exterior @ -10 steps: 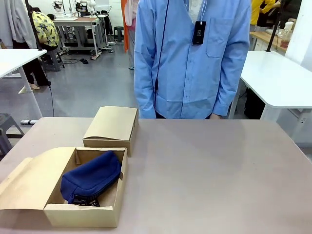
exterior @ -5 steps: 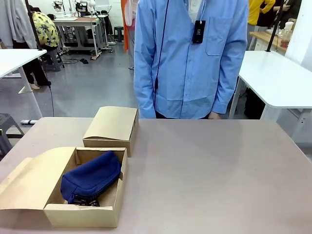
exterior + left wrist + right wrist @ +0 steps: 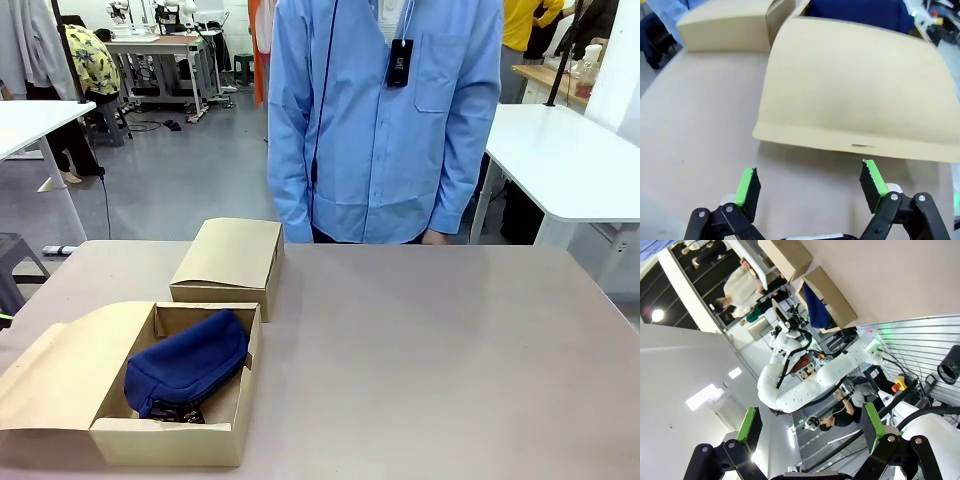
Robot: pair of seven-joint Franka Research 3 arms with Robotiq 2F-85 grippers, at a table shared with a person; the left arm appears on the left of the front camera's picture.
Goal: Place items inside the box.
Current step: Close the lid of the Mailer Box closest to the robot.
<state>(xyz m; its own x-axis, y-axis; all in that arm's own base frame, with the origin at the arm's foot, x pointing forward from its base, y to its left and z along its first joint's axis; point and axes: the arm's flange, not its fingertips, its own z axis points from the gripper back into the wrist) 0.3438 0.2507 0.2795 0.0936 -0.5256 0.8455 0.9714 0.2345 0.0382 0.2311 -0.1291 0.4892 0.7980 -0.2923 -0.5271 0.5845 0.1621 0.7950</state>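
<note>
Cardboard dominates the near field: the box point(image 3: 170, 440) sits at roughly 8 o'clock on the table point(image 3: 450, 350), lid flap point(image 3: 60, 370) folded out flat to its left side, with the navy pouch point(image 3: 188, 365) lying diagonally inside and something dark, too small to identify, tucked beneath its near end. In the left wrist view, the left gripper point(image 3: 810, 182) hovers low over the bare tabletop just short of the flap's point(image 3: 855, 95) free edge, jaws spread wide and grasping nothing; the pouch point(image 3: 855, 12) shows past the flap at 12 o'clock. The right gripper point(image 3: 810, 432) is likewise released, jaws fully apart and empty, tilted up and away from the table, with both boxes far off at 12 o'clock in its view. Behind the box, touching or nearly touching its far wall, stands the smaller closed box point(image 3: 230, 265). At 12 o'clock a person point(image 3: 385, 120) in a light blue shirt stands at the far edge, arms down. Risk, as judged: if the left gripper advances to lift the flap, a fingertip could slide under or shove the flap and push the light box into the smaller one, or crease the hinge; the pouch bulges near rim height, so the lid may not seat flat.
</note>
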